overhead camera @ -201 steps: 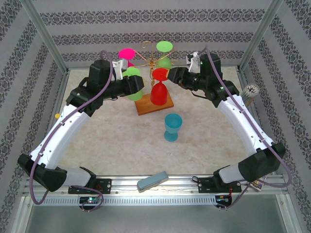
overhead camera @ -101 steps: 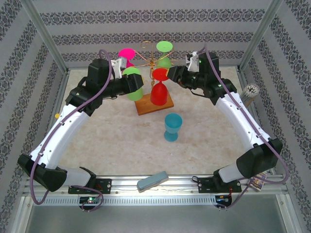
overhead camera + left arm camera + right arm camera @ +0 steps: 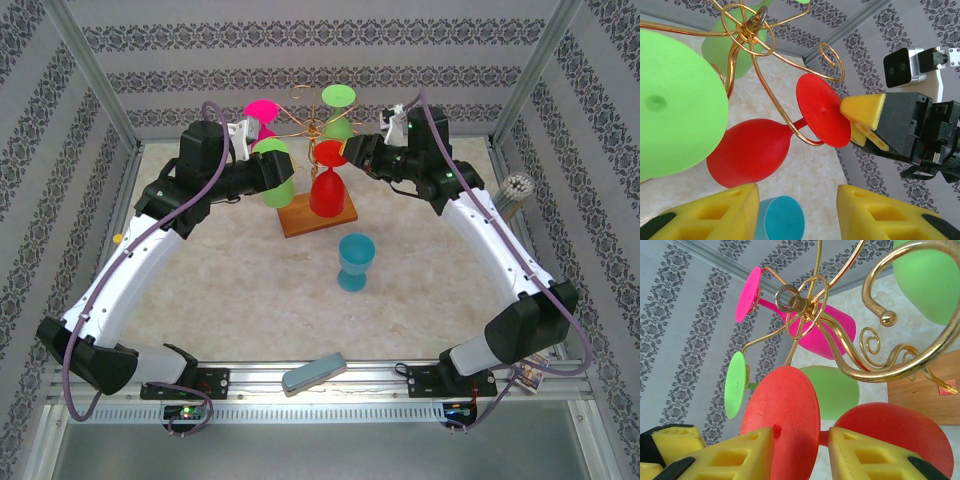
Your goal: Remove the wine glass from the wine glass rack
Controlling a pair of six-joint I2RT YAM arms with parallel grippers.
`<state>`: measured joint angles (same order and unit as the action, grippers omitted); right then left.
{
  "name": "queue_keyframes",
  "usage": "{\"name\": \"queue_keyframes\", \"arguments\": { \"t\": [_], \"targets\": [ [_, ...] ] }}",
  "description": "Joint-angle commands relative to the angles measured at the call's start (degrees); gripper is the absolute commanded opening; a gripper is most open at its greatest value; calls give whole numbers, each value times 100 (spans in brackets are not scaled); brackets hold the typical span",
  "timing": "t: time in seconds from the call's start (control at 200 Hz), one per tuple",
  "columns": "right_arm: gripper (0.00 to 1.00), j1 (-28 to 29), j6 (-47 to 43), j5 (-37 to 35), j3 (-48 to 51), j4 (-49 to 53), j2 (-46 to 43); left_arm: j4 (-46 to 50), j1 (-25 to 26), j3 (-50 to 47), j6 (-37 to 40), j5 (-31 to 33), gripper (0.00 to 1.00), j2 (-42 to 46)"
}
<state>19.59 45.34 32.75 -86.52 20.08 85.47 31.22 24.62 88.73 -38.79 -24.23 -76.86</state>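
At the rack's [image 3: 800, 302] six o'clock, the red glass's [image 3: 328, 190] foot [image 3: 785, 405] is straddled, unclamped, by the part-open right claw [image 3: 801, 440]; judged light, slick, best pinched there; left claw [image 3: 796, 200] open, empty.

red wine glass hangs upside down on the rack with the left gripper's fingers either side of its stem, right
No, it is the right gripper whose fingers sit either side of the foot, as the right wrist view shows. The red wine glass does hang upside down on the wine glass rack.
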Motion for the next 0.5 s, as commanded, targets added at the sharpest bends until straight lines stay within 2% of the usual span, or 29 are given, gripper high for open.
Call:
{"name": "queue_keyframes", "arguments": {
  "t": [0.0, 0.305, 0.495],
  "targets": [
    [33, -51, 84, 157, -137, -162, 49, -237, -89, -88, -14, -95, 45, 176],
    [25, -63, 158, 170, -49, -250, 37, -259, -109, -109, -28, -102, 45, 185],
    [24, -63, 199, 187, -40, -285, 23, -283, -124, -127, -33, -109, 45, 203]
  ]
}}
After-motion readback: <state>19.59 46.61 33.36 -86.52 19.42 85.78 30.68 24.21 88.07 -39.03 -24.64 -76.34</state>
